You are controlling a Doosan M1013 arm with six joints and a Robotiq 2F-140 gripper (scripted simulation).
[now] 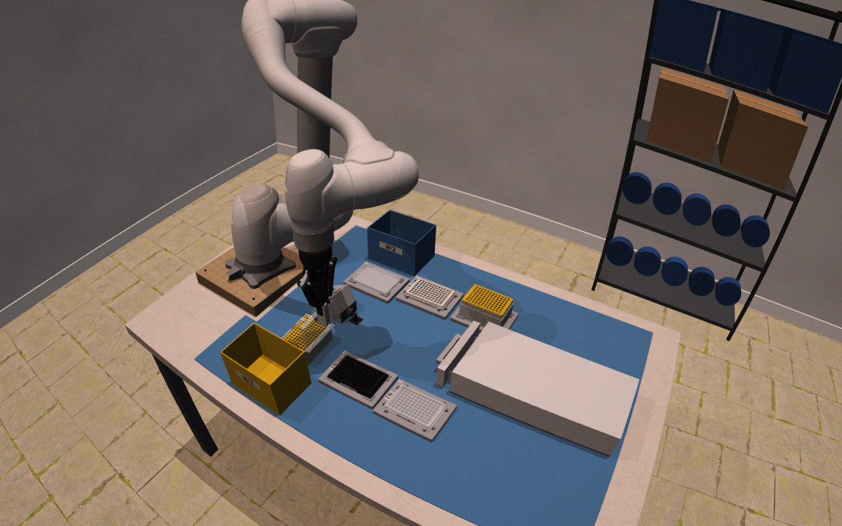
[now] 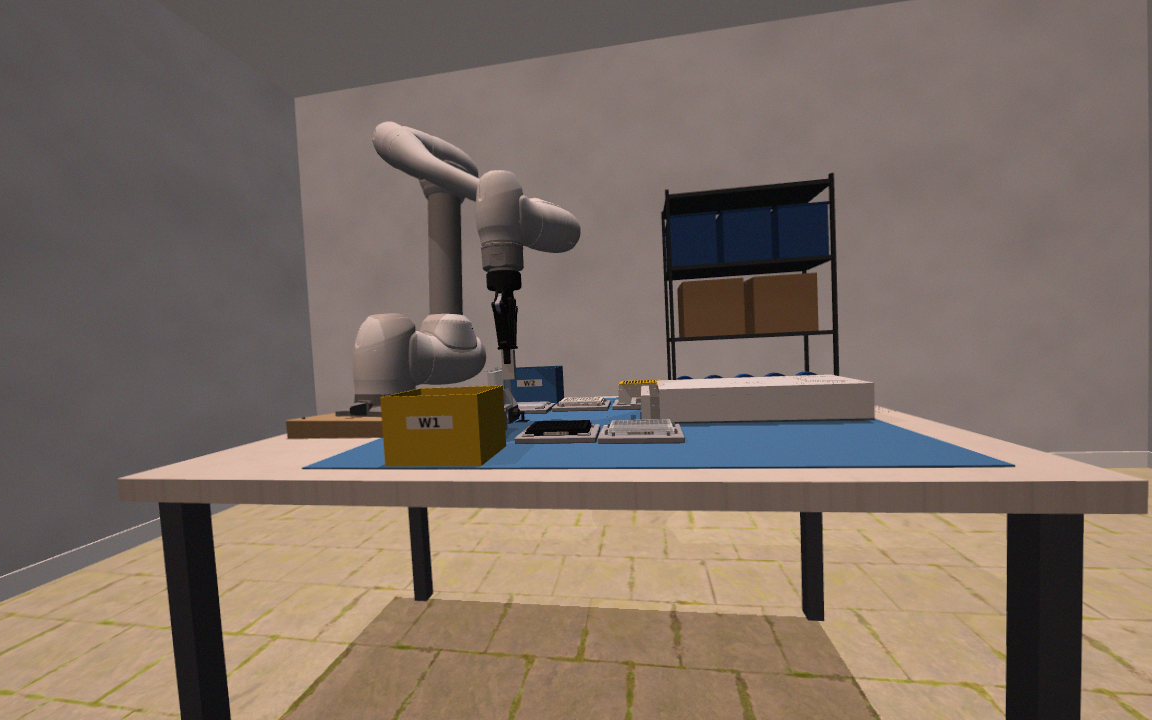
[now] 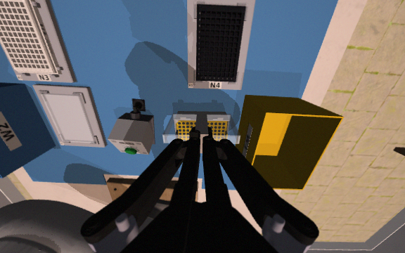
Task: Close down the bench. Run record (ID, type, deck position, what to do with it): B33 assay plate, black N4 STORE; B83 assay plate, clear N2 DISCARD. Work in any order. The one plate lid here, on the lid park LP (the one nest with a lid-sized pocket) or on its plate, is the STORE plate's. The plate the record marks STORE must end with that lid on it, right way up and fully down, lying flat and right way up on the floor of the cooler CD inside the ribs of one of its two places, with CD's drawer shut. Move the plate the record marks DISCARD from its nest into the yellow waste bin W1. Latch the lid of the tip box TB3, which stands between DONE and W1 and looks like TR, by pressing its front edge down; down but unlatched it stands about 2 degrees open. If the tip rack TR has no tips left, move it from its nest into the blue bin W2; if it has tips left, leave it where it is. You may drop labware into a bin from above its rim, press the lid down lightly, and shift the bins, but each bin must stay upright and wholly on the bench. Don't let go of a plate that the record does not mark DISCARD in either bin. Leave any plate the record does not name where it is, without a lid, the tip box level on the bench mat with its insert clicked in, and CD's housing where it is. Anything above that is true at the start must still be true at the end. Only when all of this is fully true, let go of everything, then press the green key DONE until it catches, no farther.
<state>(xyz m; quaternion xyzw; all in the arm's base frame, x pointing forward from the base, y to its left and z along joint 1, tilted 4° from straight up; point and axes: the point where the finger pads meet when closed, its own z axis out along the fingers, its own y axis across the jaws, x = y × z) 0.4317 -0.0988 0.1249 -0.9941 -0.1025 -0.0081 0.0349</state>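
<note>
My gripper (image 1: 323,315) (image 2: 506,365) (image 3: 201,121) is shut and empty, pointing down at the edge of the clear lid of tip box TB3 (image 1: 302,332) (image 3: 182,127). I cannot tell whether it touches the lid. TB3 has a yellow insert and stands between the grey DONE box (image 1: 344,303) (image 3: 132,131) and the yellow bin W1 (image 1: 260,366) (image 2: 441,425) (image 3: 287,140). The black plate (image 1: 358,375) (image 2: 558,429) (image 3: 218,42) lies in N4. The clear plate (image 1: 414,404) (image 2: 641,430) lies in N2. The clear plate lid (image 1: 375,279) (image 3: 69,114) lies on the lid park. The tip rack TR (image 1: 488,300) (image 2: 635,385) sits in its nest.
The white cooler CD (image 1: 541,386) (image 2: 763,396) lies at the right with its drawer front (image 1: 457,356) towards the nests. The blue bin W2 (image 1: 401,238) (image 2: 533,383) (image 3: 2,130) stands at the back. A white plate (image 1: 429,291) (image 3: 20,35) lies in N3. A shelf rack (image 1: 725,156) stands beyond the table.
</note>
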